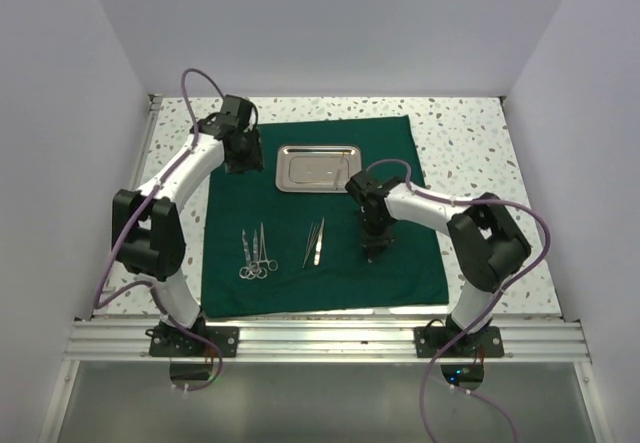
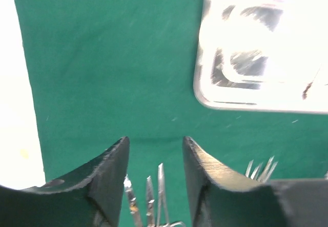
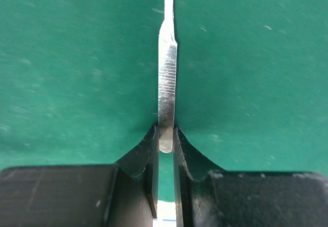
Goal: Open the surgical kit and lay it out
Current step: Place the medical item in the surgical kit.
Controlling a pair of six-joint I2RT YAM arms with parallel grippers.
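Well, the dark green cloth (image 1: pixel 400 258) lies spread flat on the table (image 1: pixel 470 143), the steel tray (image 1: pixel 318 168) at its 12 o'clock side, the scissors and forceps (image 1: pixel 257 255) side by side toward 7 o'clock and the tweezers (image 1: pixel 315 242) just beside them near 6 o'clock. At 4 o'clock from the tray the right gripper (image 3: pixel 165 135) points down at the cloth, jaws pinched nearly together on the end of a slim silver instrument (image 3: pixel 167 73), a flat ribbed handle, though which tool I can't tell. At 9 o'clock from the tray the left gripper (image 2: pixel 156 141) hangs with jaws about half apart, gripping nothing.
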